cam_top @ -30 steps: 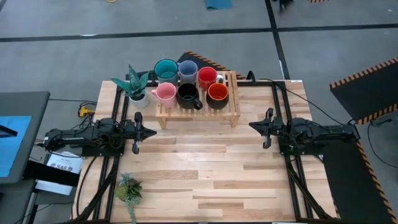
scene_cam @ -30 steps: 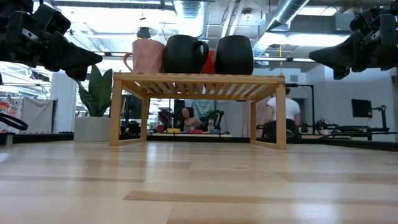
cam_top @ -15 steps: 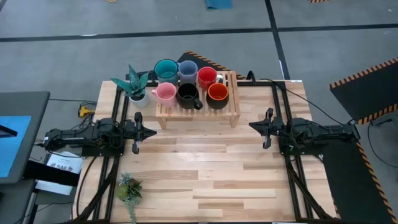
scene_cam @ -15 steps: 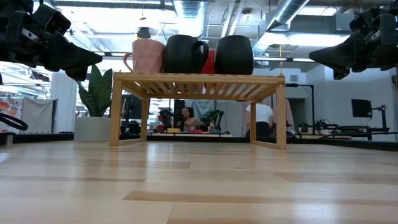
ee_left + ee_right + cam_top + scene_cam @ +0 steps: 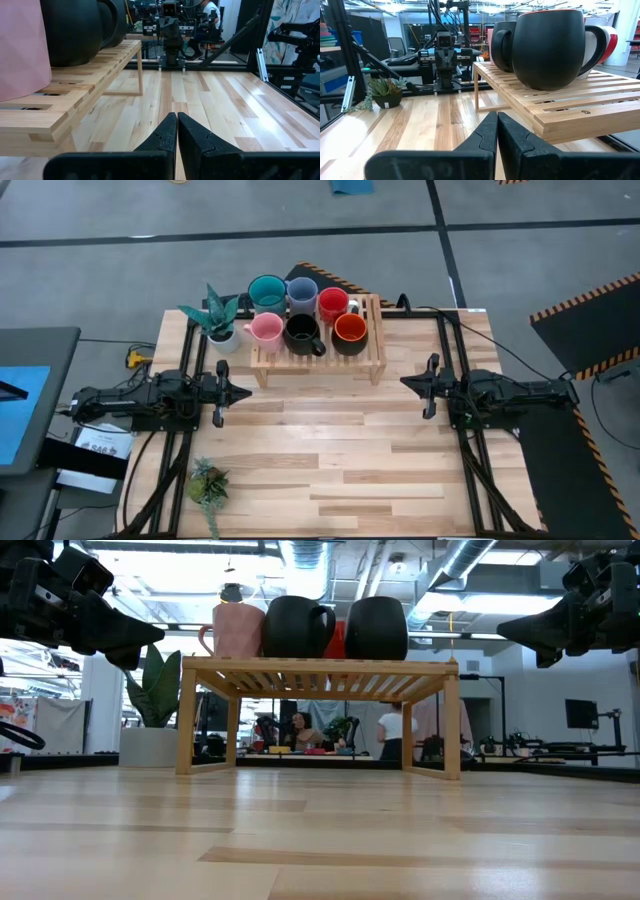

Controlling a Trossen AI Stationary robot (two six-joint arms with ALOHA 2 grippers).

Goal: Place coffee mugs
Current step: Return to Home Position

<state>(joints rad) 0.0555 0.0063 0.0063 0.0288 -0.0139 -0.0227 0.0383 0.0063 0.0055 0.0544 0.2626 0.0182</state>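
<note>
Six mugs stand upright on a slatted wooden rack (image 5: 318,358) at the table's far side: teal (image 5: 266,291), grey-blue (image 5: 301,292) and red (image 5: 333,304) in the far row, pink (image 5: 265,329), black (image 5: 302,331) and orange (image 5: 349,329) in the near row. My left gripper (image 5: 248,393) hovers shut above the table, left of the rack's near edge. My right gripper (image 5: 403,382) hovers shut to the rack's right. In the left wrist view the shut fingers (image 5: 177,131) point across the table; the right wrist view shows its shut fingers (image 5: 497,131) beside the rack.
A potted plant with long green leaves (image 5: 215,317) stands left of the rack. A small succulent pot (image 5: 207,484) sits near the table's near left corner. Bare wooden table (image 5: 330,450) lies between the arms and the near edge. A person (image 5: 392,732) moves in the room beyond.
</note>
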